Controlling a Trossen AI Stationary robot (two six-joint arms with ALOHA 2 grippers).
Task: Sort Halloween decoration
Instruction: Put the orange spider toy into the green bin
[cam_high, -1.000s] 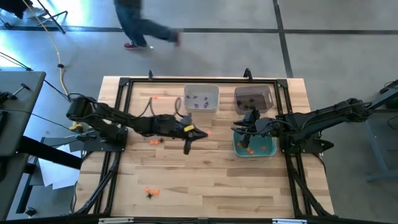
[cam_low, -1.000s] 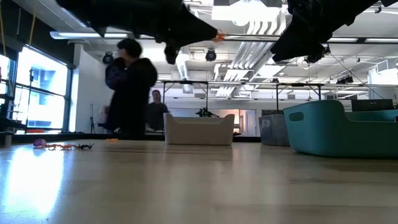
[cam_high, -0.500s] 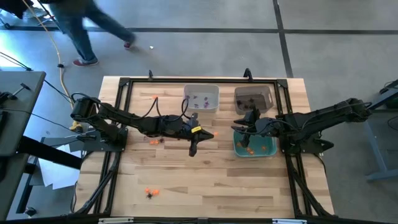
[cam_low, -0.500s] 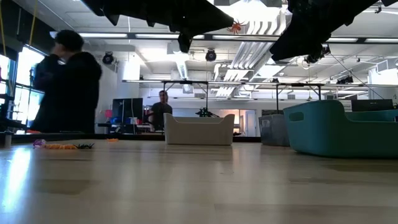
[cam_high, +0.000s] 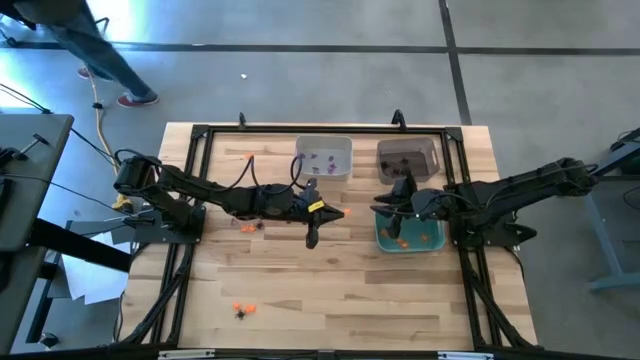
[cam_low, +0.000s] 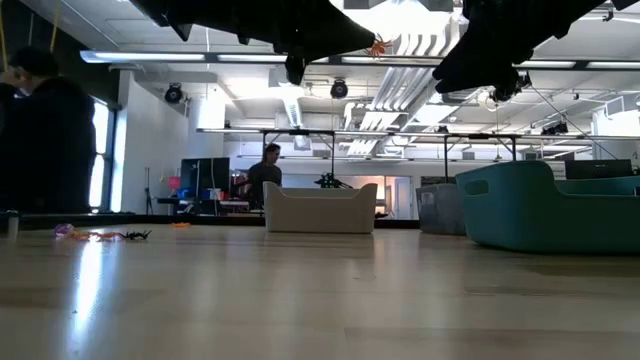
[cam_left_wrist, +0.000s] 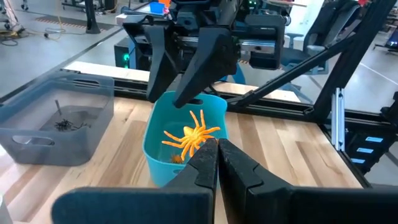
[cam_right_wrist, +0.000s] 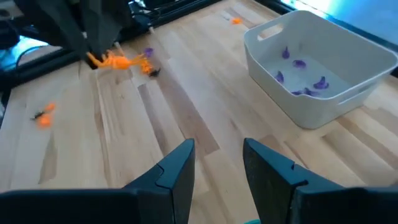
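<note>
The left pincer (cam_left_wrist: 216, 148) is clenched on an orange spider trinket (cam_left_wrist: 189, 135), carried in the air above the middle of the table (cam_high: 340, 300); in the high view the same spider (cam_high: 340, 213) shows as an orange speck at the tip of the left arm, between the white bin (cam_high: 324, 158) and the teal bin (cam_high: 410, 236). From table height the spider (cam_low: 376, 45) hangs high over the wood, touching nothing below. The step in hand looks like the carry: one orange piece picked up and on its way to the bin that takes orange. The teal bin (cam_left_wrist: 185, 146) already holds orange pieces, the white bin (cam_right_wrist: 320, 71) holds purple trinkets (cam_right_wrist: 300, 63), and the dark grey bin (cam_left_wrist: 56, 124) holds a black spider (cam_left_wrist: 69, 124), so the teal bin is the likely goal. The right pincer (cam_right_wrist: 217, 162) hangs released, its fingers apart and empty, just over the near edge of that teal bin, and the right arm's dark body stands directly in the left arm's line. The next move therefore calls for the left pincer to travel on toward the teal bin, come over its open mouth without striking the right arm, and only then let go. More decorations wait on the table: a small cluster of orange and black pieces (cam_high: 241, 309) near the front left, another cluster (cam_high: 248, 226) by the left arm, and a lone orange piece (cam_high: 249, 155) near the back.
</note>
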